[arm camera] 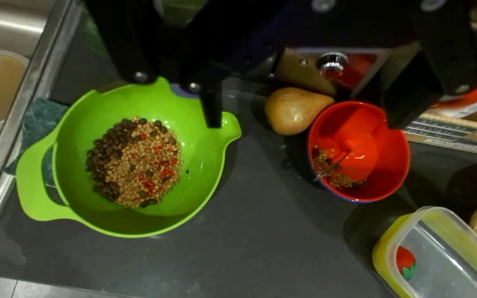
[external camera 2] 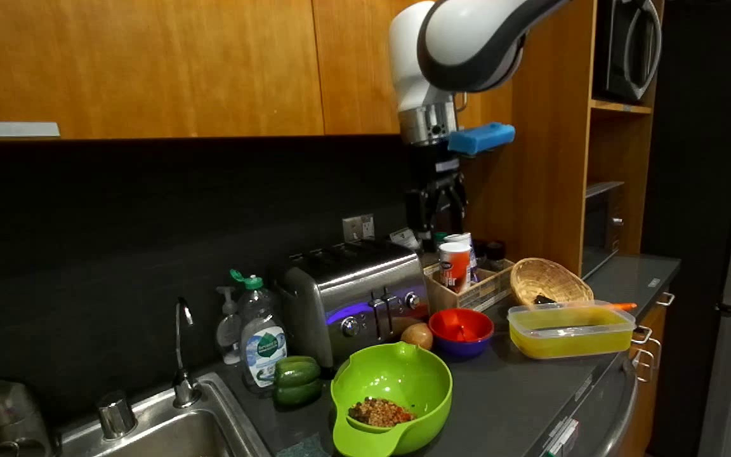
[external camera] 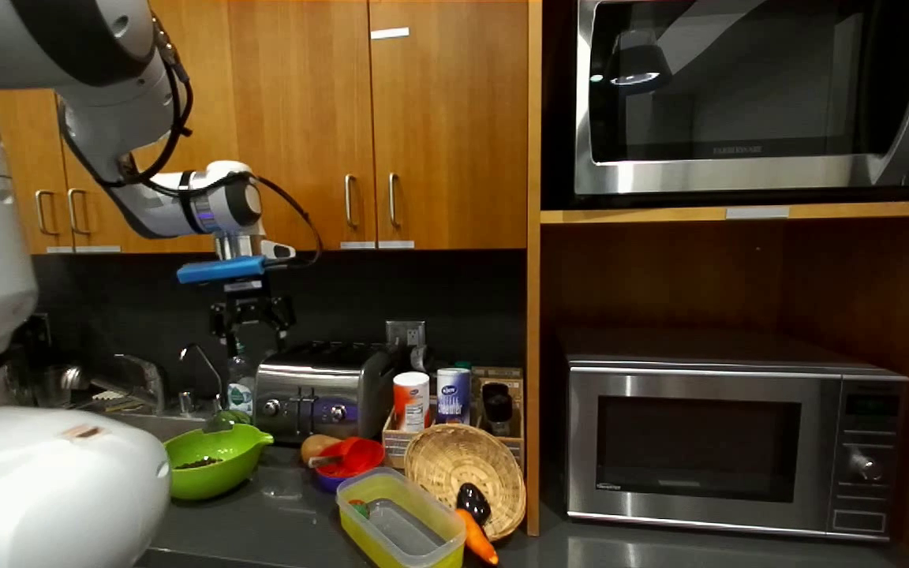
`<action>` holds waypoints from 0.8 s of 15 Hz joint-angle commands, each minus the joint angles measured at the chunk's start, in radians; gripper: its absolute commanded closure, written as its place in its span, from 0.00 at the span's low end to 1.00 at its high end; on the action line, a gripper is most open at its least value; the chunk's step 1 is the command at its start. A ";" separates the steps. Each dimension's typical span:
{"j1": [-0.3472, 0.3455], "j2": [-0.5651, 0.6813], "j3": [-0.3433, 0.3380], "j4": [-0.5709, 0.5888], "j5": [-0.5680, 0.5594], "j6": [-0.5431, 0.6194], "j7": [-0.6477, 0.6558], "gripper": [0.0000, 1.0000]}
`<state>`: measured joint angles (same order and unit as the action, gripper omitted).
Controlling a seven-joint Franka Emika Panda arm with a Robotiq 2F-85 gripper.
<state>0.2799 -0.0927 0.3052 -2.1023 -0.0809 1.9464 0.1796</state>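
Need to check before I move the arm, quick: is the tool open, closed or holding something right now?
Tool: open, holding nothing.

It's a kitchen w/ sink point(external camera 2: 229, 406), toaster point(external camera 2: 365, 289) & microwaves point(external camera: 699, 446).

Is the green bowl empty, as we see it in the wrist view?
No, a mix of small dark, tan and red pieces lies in the green bowl.

White arm point(external camera: 123, 110) bent, jaws downward, parted
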 commanded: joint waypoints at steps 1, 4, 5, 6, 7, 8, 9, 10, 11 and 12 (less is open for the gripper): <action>-0.021 0.048 -0.028 0.164 0.036 -0.143 -0.058 0.00; -0.037 0.054 -0.051 0.204 0.122 -0.142 -0.053 0.00; -0.041 0.054 -0.057 0.201 0.160 -0.125 -0.041 0.00; -0.043 0.053 -0.061 0.194 0.198 -0.105 -0.032 0.00; -0.046 0.054 -0.064 0.181 0.233 -0.076 -0.013 0.00; -0.048 0.056 -0.067 0.168 0.269 -0.045 0.001 0.00; -0.046 0.058 -0.067 0.151 0.304 -0.004 0.018 0.00; -0.044 0.062 -0.066 0.134 0.334 0.038 0.036 0.00; -0.040 0.064 -0.062 0.109 0.363 0.089 0.053 0.00; -0.036 0.065 -0.059 0.084 0.393 0.138 0.062 0.00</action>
<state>0.2368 -0.0271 0.2400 -1.9576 0.2383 1.9706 0.1940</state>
